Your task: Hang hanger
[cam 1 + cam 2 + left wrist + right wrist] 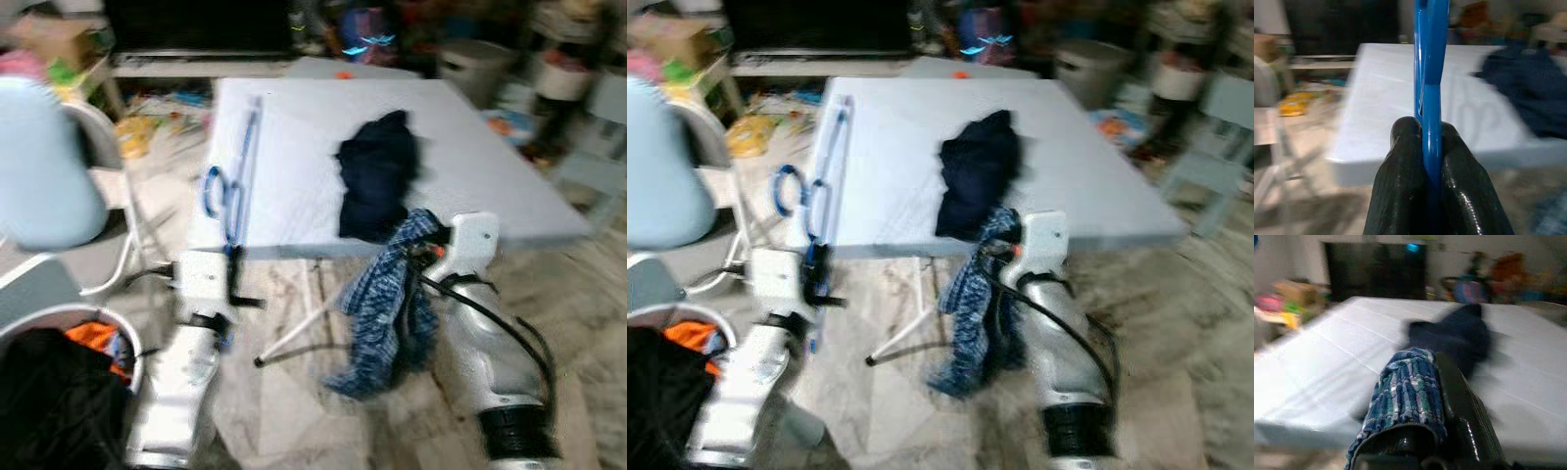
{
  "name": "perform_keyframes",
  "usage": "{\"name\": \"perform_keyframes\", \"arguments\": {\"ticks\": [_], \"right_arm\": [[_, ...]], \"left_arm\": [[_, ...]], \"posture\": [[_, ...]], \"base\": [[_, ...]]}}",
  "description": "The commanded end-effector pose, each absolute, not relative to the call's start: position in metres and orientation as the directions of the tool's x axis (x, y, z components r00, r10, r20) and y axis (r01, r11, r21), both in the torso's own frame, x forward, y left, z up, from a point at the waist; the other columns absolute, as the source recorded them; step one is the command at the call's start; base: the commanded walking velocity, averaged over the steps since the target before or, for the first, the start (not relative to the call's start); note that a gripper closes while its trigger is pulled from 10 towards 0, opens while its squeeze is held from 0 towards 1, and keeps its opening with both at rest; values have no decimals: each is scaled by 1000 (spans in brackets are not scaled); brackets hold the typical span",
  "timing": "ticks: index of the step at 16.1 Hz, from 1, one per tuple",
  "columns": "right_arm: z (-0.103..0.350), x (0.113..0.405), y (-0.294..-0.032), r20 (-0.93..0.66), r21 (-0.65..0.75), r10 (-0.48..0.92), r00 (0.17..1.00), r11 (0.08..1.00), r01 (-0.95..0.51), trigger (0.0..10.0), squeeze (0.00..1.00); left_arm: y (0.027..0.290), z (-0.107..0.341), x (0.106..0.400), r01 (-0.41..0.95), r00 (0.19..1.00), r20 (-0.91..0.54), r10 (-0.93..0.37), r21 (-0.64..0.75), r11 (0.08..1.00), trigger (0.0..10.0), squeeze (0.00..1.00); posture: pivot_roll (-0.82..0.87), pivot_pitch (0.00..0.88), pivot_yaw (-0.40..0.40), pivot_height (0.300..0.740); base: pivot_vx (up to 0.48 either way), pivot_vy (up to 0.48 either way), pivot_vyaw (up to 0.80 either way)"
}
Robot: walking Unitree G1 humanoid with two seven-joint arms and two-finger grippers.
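My left hand (1425, 147) is clamped tight on the blue hanger (232, 186), the plastic pinched flat between both fingers; the rest of it reaches up and forward over the near left edge of the white surface (490, 166). My right hand (1425, 396) carries a blue patterned cloth (387, 294), draped over it and hanging down in front of the surface's edge; the cloth hides the fingers, so I cannot tell how tightly they are closed. A dark garment (377, 176) lies crumpled on the surface, just beyond that hand. So I judge the pick-up done: hanger in one hand, cloth in the other. The hanging itself is not yet done, and I see no rail or hook to take it.
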State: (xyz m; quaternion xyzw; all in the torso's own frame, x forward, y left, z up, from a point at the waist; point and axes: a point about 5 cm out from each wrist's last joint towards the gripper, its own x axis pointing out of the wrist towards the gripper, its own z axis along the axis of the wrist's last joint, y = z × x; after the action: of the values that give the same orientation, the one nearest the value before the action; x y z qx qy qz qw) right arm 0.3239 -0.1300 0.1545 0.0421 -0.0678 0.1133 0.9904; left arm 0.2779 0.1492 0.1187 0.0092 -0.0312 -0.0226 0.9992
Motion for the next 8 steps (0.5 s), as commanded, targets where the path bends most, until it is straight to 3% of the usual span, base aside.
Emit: {"name": "perform_keyframes", "arguments": {"ticks": [1,2,8], "right_arm": [[176,324,-139,217,48,204,955,974,-220,10000,0],[196,327,-135,280,48,211,936,971,-233,10000,0],[197,327,-134,265,61,204,942,972,-228,10000,0]], "left_arm": [[140,135,281,67,990,120,-69,25,997,10000,0],[139,146,283,66,987,148,-69,25,997,10000,0],[135,147,281,64,989,135,-67,27,998,10000,0]], "posture": [[43,33,-27,740],[43,34,-28,740],[47,38,-35,740]], "base": [[461,0,0],[458,0,0],[441,0,0]]}}
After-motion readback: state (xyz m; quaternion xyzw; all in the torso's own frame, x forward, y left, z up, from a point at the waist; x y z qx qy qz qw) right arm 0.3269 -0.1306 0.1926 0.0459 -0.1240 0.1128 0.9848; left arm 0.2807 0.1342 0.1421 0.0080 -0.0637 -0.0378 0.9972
